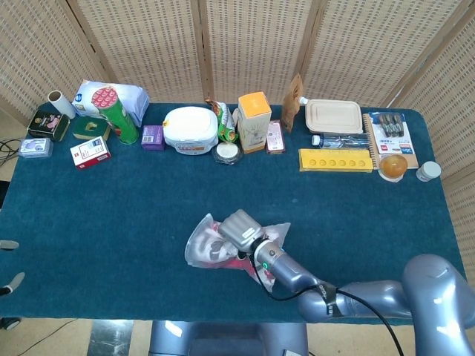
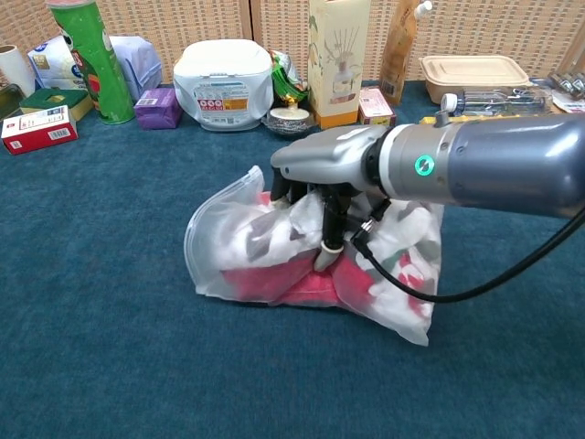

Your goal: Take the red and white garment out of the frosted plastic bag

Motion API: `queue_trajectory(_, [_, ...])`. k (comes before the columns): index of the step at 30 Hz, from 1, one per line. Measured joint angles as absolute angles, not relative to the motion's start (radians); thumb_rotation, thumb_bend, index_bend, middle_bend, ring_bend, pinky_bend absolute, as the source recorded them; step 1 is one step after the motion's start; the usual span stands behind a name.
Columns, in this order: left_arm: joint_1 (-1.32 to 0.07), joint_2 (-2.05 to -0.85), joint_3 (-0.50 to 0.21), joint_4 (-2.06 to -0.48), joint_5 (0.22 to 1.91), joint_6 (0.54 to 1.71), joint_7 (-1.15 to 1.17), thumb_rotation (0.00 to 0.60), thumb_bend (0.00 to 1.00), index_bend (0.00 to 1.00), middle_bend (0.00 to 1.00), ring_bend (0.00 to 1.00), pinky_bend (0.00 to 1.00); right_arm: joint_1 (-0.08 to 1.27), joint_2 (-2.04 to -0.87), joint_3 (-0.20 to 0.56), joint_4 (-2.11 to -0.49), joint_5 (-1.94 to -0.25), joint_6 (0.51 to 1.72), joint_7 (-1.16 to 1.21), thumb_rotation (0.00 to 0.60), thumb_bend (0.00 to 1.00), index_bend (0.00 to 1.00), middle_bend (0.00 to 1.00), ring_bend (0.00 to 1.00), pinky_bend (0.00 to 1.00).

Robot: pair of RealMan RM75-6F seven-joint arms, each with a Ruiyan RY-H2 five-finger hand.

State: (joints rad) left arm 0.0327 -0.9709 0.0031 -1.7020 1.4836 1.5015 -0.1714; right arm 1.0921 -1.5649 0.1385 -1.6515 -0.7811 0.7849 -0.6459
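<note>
One right hand (image 2: pixel 315 197) grips one frosted plastic bag (image 2: pixel 228 251) containing one red and white garment (image 2: pixel 274 274).

The frosted plastic bag (image 2: pixel 239 240), bunched and resting mid-table, holds the red and white garment (image 2: pixel 274 274).

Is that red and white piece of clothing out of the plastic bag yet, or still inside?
Still inside. The red and white garment shows only through the frosted bag, which the right hand grips, bunched up.
</note>
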Motion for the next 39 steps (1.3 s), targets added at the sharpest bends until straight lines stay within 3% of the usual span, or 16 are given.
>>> queue_trajectory(9, [-0.032,-0.937,-0.016,-1.771,1.543,1.469,-0.113,0.600,0.23,0.33,0.38,0.30,0.31,0.994,-1.377,0.184,-1.797,-0.886,0.711,-0.352,0.596,0.15,0.85,0.91,1.00,1.00])
queue_trajectory(16, [-0.158,-0.883,-0.055,-1.834,1.592,1.354,-0.055,0.600,0.22,0.33,0.43,0.39,0.35,0.925,-1.263,0.229,-1.873,-1.002,0.608,-0.084,0.594,0.16,0.85,0.91,1.00,1.00])
queue_trajectory(20, [-0.250,-0.849,-0.080,-1.878,1.623,1.263,-0.022,0.600,0.19,0.35,0.56,0.51,0.44,0.889,-1.222,0.253,-1.895,-1.110,0.557,0.052,0.595,0.16,0.85,0.91,1.00,1.00])
queue_trajectory(28, [-0.387,-0.831,-0.100,-1.916,1.701,1.128,-0.041,0.600,0.20,0.42,0.84,0.77,0.77,0.853,-1.197,0.284,-1.909,-1.267,0.514,0.248,0.594,0.15,0.85,0.91,1.00,1.00])
queue_trajectory(39, [-0.551,-0.883,-0.102,-1.916,1.768,0.975,-0.079,0.600,0.32,0.46,1.00,0.95,0.94,0.864,-1.218,0.281,-1.860,-1.426,0.512,0.466,0.595,0.15,0.85,0.91,1.00,1.00])
